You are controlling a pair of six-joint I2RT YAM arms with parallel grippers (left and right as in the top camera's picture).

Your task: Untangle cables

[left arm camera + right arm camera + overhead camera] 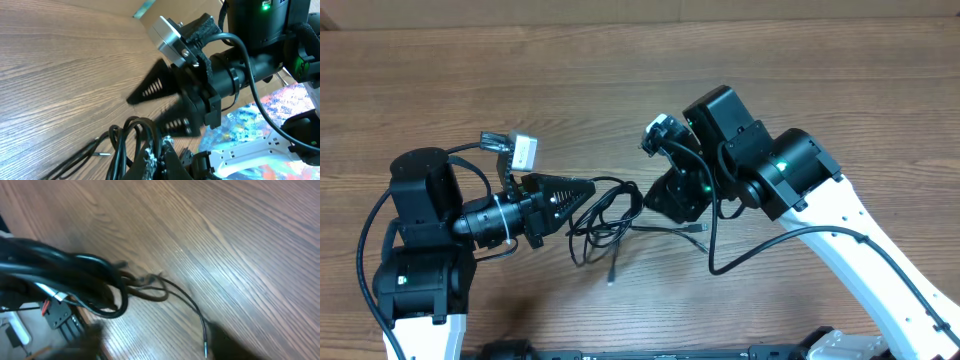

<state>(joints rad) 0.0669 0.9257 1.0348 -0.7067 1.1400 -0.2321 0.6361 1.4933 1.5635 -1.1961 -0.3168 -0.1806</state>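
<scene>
The cables [603, 215] hang as a loose black tangle from my left gripper, above the wooden table between the two arms, with plug ends trailing towards the front. My left gripper [588, 190] points right and is shut on a strand at the tangle's left edge. In the left wrist view its fingertips [151, 152] pinch the cables [125, 142]. My right gripper [652, 203] hovers at the tangle's right side, and its fingers [150, 90] stand apart with nothing between them. In the right wrist view the gripper [155, 350] is blurred. There a thin cable [187, 302] ends in a plug beside a looped bundle [100, 287].
A thick black wire of the right arm [720, 250] loops down over the table near the cables. Bare wood [620, 60] stretches across the back. Past the table edge lies a colourful mat [270, 115].
</scene>
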